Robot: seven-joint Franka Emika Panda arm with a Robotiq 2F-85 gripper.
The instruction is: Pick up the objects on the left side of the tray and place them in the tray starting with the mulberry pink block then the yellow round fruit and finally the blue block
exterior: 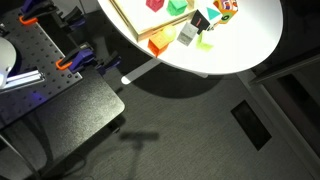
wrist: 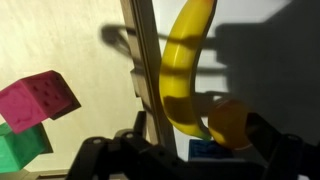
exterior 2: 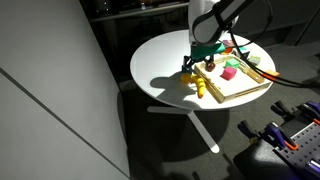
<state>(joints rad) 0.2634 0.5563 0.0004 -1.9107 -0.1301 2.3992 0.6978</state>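
In the wrist view the yellow round fruit (wrist: 231, 122) lies on the white table right of the tray's wooden rim (wrist: 146, 85). It touches the tip of a banana (wrist: 181, 65), and the blue block (wrist: 203, 149) sits just below it, partly in shadow. The mulberry pink block (wrist: 40, 98) rests on the tray floor beside a green block (wrist: 20, 146). My gripper (wrist: 190, 165) is open and empty. It hovers above the fruit and the blue block, one finger on either side. In an exterior view the gripper (exterior 2: 197, 60) hangs over the table at the tray's (exterior 2: 243, 92) edge.
The banana (exterior 2: 203, 89) lies along the outside of the tray. An orange block (exterior: 158, 45) and several other small blocks (exterior: 205, 41) sit on the round white table (exterior: 240, 45) near its edge. Dark floor lies below the table.
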